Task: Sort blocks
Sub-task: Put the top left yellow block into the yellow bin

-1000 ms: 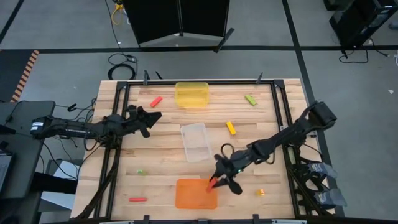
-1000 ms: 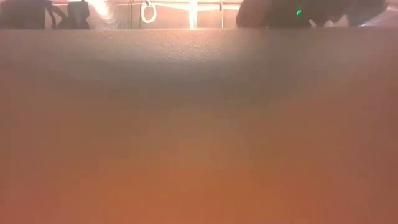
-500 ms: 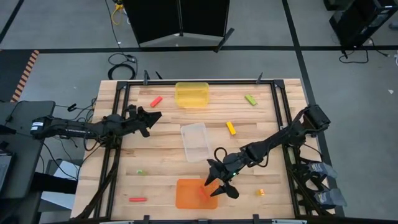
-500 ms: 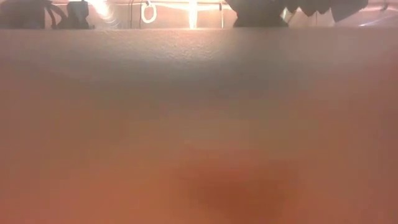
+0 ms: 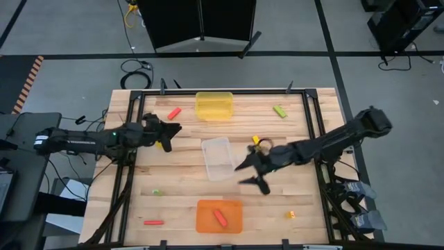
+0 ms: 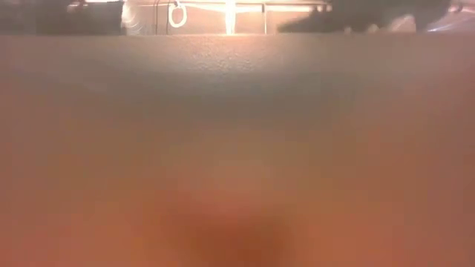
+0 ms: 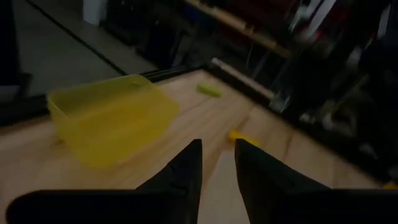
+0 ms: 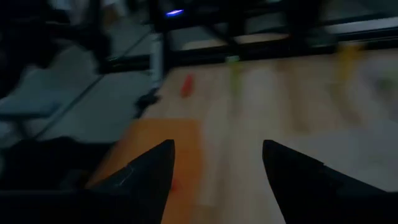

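In the high view a red block point(image 5: 220, 217) lies flat inside the orange tray point(image 5: 203, 223). Other blocks lie on the table: red point(image 5: 174, 112), green point(image 5: 279, 111), yellow point(image 5: 257, 141), small green point(image 5: 157, 192), red point(image 5: 154, 223) and yellow point(image 5: 291, 214). My right gripper point(image 5: 251, 176) hangs open over bare table beside the clear tray point(image 5: 219, 158), holding nothing. My left gripper point(image 5: 171, 131) is open near the table's left side. Its wrist view shows the yellow tray point(image 7: 112, 118), the green block point(image 7: 209, 91) and the yellow block point(image 7: 239, 135) ahead of its gripper point(image 7: 217, 163).
The yellow tray point(image 5: 214, 105) stands at the far edge and the clear tray sits mid-table. The orange tray point(image 8: 155, 155) sits at the near edge and fills the low view. A black frame rail point(image 5: 307, 125) runs around the table. Bare wood lies between the trays.
My right gripper held a red block over the orange tray's right edge, opened and let it go. The block dropped and now lies in the tray. The gripper then moved toward the far edge, to beside the clear tray.
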Available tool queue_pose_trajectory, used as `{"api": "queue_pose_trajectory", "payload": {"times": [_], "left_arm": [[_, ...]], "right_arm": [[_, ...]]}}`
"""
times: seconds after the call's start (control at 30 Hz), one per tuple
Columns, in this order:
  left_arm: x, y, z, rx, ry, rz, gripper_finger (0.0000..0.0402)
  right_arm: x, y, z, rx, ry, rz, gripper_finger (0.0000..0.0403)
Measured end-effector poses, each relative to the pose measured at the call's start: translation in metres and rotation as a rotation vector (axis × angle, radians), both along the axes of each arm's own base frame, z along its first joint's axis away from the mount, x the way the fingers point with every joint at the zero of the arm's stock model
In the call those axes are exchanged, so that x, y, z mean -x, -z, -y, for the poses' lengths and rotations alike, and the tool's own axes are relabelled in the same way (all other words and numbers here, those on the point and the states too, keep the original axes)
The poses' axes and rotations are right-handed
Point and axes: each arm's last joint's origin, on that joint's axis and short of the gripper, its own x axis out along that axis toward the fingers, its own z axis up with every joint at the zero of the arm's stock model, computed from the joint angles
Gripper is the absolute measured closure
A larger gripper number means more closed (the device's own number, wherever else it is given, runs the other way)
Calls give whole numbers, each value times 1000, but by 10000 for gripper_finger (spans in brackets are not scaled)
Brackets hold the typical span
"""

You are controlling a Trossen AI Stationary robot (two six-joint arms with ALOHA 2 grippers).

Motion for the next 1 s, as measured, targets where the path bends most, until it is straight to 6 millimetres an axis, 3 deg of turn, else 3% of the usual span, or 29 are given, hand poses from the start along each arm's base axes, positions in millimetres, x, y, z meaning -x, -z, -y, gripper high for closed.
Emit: {"api": "queue_pose_trajectory", "payload": {"times": [0.2,0.33,0.57,0.7,1.0], "left_arm": [[-1,-37,-2,-25,-60,-363,260],[-5,-43,-2,25,-93,-642,227],[-25,-22,-3,192,-48,-976,177],[-26,-10,-7,262,-48,-1122,166],[-20,-6,-18,318,-84,-1208,164]], "right_arm": [[47,3,27,-15,163,61,147],[65,3,34,-27,183,98,150],[72,-3,41,20,193,146,154],[71,-3,42,41,192,145,153],[72,-2,39,44,160,144,161]]}}
